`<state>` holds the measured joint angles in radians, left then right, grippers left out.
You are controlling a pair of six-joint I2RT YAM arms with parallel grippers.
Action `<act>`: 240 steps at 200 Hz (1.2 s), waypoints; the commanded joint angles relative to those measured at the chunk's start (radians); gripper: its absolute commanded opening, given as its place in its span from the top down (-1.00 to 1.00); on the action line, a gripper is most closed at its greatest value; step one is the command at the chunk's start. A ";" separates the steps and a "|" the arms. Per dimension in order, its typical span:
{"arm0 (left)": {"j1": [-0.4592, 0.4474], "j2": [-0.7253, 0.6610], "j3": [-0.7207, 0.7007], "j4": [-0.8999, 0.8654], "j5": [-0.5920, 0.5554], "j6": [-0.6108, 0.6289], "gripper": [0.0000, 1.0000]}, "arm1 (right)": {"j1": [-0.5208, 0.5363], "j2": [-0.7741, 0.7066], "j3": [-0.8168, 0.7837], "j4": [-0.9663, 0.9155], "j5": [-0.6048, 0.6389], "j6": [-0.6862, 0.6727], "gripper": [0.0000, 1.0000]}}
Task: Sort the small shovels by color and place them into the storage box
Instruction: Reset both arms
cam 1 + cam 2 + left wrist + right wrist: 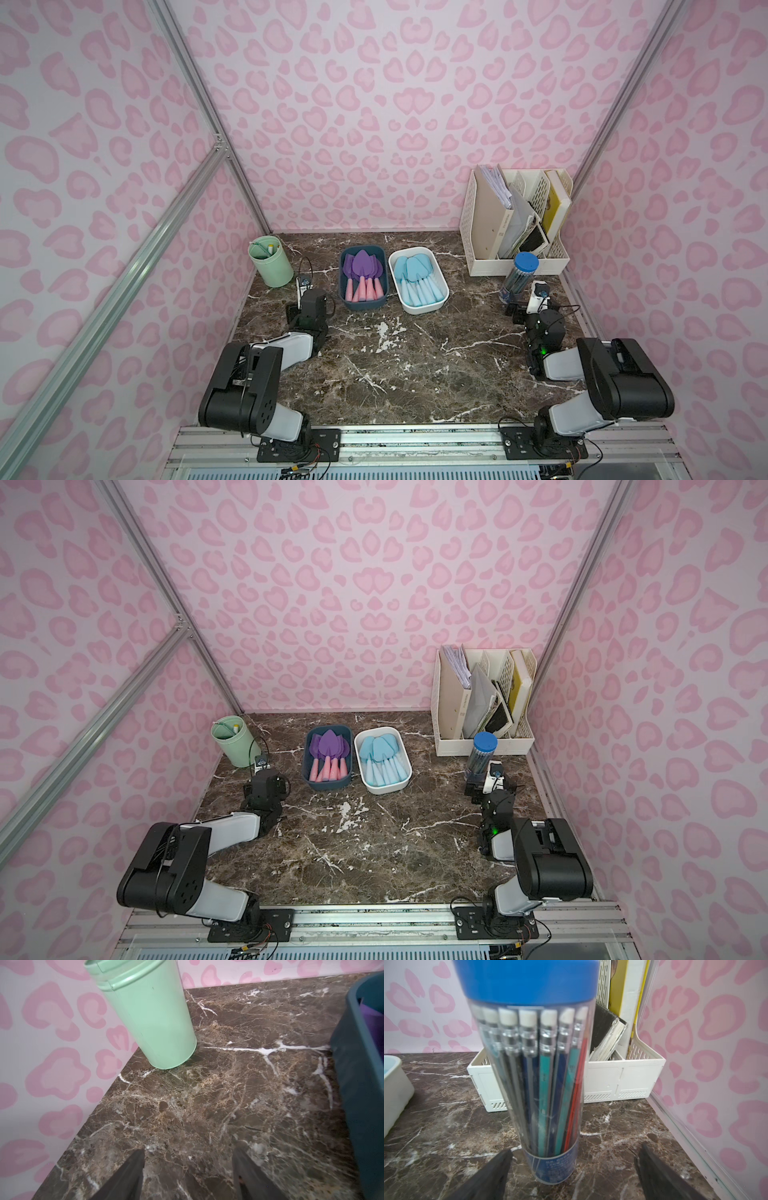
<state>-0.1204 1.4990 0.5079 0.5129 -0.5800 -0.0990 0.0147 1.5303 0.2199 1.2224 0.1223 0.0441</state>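
Starting with both top views, the purple shovels (362, 272), pink-handled, lie bunched in the dark blue box (363, 305) at the back middle of the bench (395, 374), blades toward the back wall. Just beside it on the right, the light blue shovels (417, 276) lie the same way in the white box (424, 307). A green cup (272, 270) stands in the back left corner. A cream file organizer (482, 264) with papers and books fills the back right corner, and a clear pencil tube (515, 282) with a blue lid stands in front of it. The left arm (299, 345) reaches toward the cup and the right arm (557, 361) toward the tube. Both are well apart from the two boxes.

In the left wrist view, the left gripper (188, 1154) hangs low over bare bench, its fingers (135, 1167) parted with only marble between them. It holds nothing. The cup stands ahead against the wall, and a corner of the dark blue box, with a sliver of purple inside, shows at the edge.

In the right wrist view, the right gripper (575, 1149) is spread wide and empty. The pencil tube stands upright just ahead, between the lines of the two fingers (492, 1172). Clear bench shows between the tube and one finger. I cannot tell whether the other finger touches its base. The organizer is behind it, and a corner of the white box shows at the side.
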 commanded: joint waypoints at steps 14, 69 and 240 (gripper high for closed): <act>0.026 -0.002 -0.020 0.133 0.118 0.019 -0.42 | -0.002 0.004 0.008 0.027 -0.031 -0.010 -0.98; 0.075 0.032 0.058 0.018 0.247 0.016 -0.45 | -0.012 0.005 0.019 0.009 -0.046 -0.007 -0.98; 0.094 0.028 -0.056 0.205 0.241 -0.015 -0.97 | -0.009 0.005 0.019 0.008 -0.045 -0.007 -0.99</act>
<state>-0.0257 1.5318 0.4522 0.6838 -0.3386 -0.1062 0.0055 1.5333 0.2333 1.2140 0.0757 0.0402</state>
